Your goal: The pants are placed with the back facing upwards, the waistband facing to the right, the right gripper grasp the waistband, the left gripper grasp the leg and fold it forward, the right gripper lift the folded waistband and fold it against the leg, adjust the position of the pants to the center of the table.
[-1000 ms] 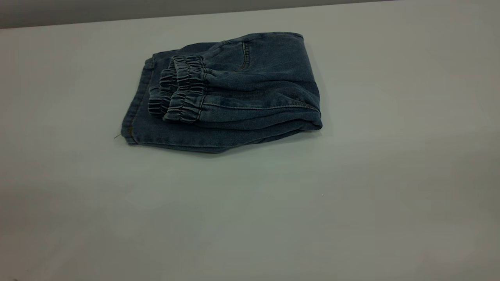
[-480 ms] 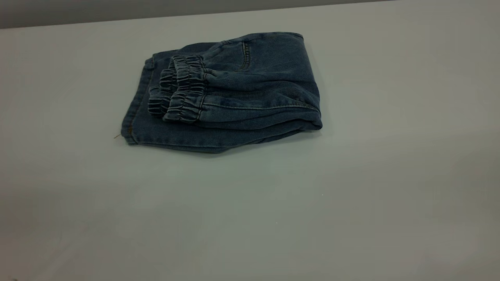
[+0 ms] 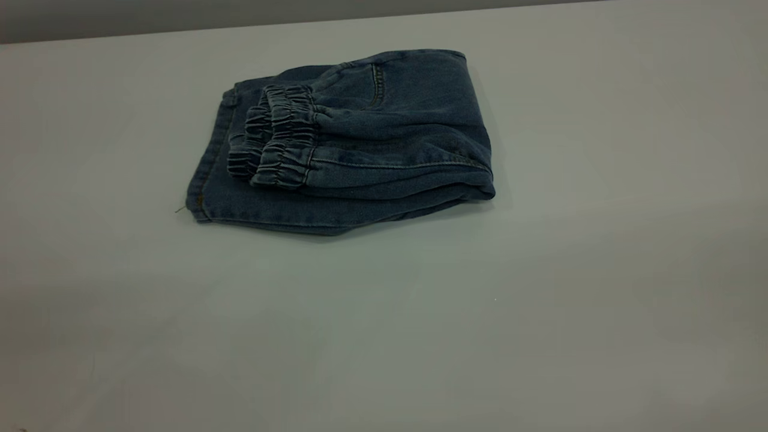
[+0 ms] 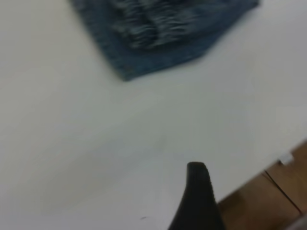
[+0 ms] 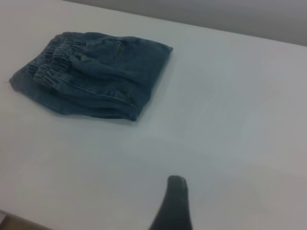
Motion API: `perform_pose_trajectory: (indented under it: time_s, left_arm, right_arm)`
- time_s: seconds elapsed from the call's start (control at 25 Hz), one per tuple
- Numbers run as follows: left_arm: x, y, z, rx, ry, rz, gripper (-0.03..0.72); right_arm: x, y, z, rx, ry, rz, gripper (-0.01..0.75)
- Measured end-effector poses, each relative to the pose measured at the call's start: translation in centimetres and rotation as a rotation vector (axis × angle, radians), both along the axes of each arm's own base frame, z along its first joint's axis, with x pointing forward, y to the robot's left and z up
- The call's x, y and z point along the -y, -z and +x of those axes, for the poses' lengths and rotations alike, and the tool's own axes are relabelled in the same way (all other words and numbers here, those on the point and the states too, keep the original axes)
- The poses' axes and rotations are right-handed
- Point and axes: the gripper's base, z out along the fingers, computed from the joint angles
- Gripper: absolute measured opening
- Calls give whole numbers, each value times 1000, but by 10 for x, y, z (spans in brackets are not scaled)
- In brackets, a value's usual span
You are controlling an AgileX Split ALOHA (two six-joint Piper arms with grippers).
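While pants [image 3: 348, 144] lie folded on table [image 3: 540, 300], only wrist views show a claw tip each, grip state unclear.

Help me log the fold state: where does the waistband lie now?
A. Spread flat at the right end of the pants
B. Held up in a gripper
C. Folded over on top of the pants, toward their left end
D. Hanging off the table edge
C: the ruffled waistband rests on top of the folded pants, toward their left end in the exterior view, with no gripper touching it.
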Motion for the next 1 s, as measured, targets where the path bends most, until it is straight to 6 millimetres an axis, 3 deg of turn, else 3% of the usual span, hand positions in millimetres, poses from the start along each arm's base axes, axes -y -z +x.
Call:
perform_pose_trajectory:
  time_s: [0.4,1.0]
  left_arm:
    - [-10,-3,-21,164,-368,-33,498]
    - [-10,-2,-31,223,-328,-52,498]
  right_arm:
    - [-2,0,2,0,145,1,569]
    - [-1,0,2,1,144,-1,569]
